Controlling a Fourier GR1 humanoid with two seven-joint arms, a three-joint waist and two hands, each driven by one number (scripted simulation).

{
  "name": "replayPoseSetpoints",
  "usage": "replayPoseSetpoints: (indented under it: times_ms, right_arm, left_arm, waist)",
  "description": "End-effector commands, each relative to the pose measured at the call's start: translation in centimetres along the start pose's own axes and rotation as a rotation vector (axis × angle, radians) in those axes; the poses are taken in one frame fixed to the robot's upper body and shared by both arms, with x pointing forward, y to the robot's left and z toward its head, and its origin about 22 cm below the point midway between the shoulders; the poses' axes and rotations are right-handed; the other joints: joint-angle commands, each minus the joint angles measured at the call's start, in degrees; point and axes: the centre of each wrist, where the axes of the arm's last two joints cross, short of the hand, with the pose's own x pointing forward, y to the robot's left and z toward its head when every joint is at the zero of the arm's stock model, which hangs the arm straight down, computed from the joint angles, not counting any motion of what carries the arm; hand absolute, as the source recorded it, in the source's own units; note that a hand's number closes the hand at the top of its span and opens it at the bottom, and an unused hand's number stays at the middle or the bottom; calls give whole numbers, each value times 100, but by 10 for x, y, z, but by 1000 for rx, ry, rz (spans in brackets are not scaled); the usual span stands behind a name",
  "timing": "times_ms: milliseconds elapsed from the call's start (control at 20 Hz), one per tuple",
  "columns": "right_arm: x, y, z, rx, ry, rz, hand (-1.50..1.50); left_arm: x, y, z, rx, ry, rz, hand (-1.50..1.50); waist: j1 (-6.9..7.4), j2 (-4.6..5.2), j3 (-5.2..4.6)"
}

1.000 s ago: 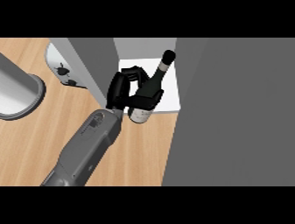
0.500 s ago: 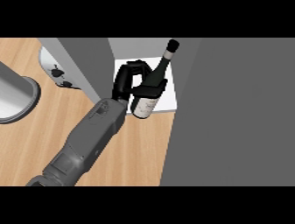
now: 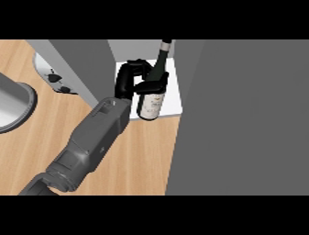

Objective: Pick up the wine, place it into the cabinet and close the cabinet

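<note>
Wine bottle (image 3: pixel 150 103) is tilted over the cabinet's (image 3: pixel 82 59) floor (image 3: pixel 173 92), neck pointing toward the back. The right hand (image 3: pixel 126 78) is curled round it from the left. Cabinet side wall sits left of that, a big panel (image 3: pixel 251 119) on the right, and the worktop (image 3: pixel 143 156) in front.

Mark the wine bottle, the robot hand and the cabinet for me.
wine bottle (image 3: pixel 149 104): head view, on its pale label.
robot hand (image 3: pixel 128 79): head view, on the black palm.
cabinet (image 3: pixel 173 92): head view, on the bare white floor inside.
</note>
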Motion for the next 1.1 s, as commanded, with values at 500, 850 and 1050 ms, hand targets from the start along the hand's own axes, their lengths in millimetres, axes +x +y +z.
replayPoseSetpoints:
  times_ms: [500, 850, 1050]
  right_arm:
    - [31, 1, 15, 37, -29, -127, -150]
    - [25, -3, 13, 36, -27, -115, -150]
    - [18, 2, 16, 54, -20, -122, -150]
  left_arm:
    - [8, 26, -19, 102, -19, -86, 150]
    - [12, 39, -25, 163, -81, -198, -150]
    - [18, 44, -30, 189, -70, -235, -150]
  waist:
    - [-167, 54, 0]
    - [-146, 94, 1]
    - [-187, 90, 2]
